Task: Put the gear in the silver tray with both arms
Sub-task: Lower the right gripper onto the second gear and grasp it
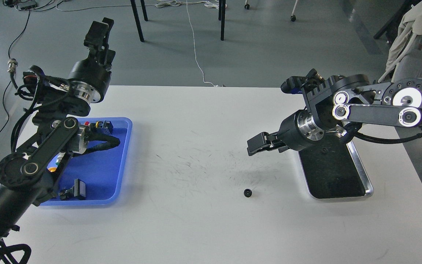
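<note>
The white surface (196, 227) is bare at its near edge and scuffed with fine dark marks toward the middle. Nearest of the task's things is the gear (248, 192), a small dark toothed wheel lying flat and alone on the surface, untouched by either arm. Just to its right, and a little farther back, sits the silver tray (368, 183), with its dark base open toward the near end and its far end under the right arm.

The right tool (256, 144) hangs beyond and above the gear, pointing left, holding nothing; its fingers look close together, though from this angle I cannot tell for sure whether they are parted. It seems the natural arm for the pick-up. To do it well, it should turn to point down, open clearly wider than the gear, centre over it, and close on the toothed edge so that the wheel does not skid on the smooth surface.

At far left, the blue tray (123, 161) holds small parts. Above it, the left tool (99, 31) is raised, pointing away; I cannot tell its state.
</note>
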Motion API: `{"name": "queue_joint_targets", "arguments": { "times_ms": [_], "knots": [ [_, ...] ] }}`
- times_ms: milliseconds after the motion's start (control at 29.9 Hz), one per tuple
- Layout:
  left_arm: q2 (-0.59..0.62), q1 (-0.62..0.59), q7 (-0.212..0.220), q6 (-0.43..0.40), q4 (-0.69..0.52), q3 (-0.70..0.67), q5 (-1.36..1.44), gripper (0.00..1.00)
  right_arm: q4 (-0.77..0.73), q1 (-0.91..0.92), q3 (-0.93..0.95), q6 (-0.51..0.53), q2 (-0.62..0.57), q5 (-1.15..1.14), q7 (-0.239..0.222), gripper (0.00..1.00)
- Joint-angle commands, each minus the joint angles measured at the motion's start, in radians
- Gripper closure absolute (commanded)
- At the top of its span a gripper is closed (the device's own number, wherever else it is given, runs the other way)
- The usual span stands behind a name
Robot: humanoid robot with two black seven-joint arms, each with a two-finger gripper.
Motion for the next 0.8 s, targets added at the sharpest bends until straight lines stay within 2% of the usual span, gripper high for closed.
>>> {"name": "queue_joint_targets", "arguments": {
  "times_ms": [0,200,468,768],
  "knots": [
    [0.001,0.031,-0.001,0.002,-0.015,-0.034,0.019,0.03,-0.014,0.003,-0.021,0.0,0.085,-0.001,-0.004,0.02],
    [0.003,0.047,-0.006,0.003,-0.015,-0.051,0.019,0.02,-0.077,-0.023,-0.027,0.0,0.206,0.047,-0.004,0.02],
    [0.009,0.048,-0.006,0.003,-0.037,-0.061,0.019,0.02,-0.136,-0.051,-0.076,0.0,0.309,0.129,-0.007,0.03],
    [0.015,0.056,-0.009,0.003,-0.051,-0.061,0.019,0.02,-0.156,-0.051,-0.106,0.0,0.337,0.151,-0.018,0.03]
  ]
}}
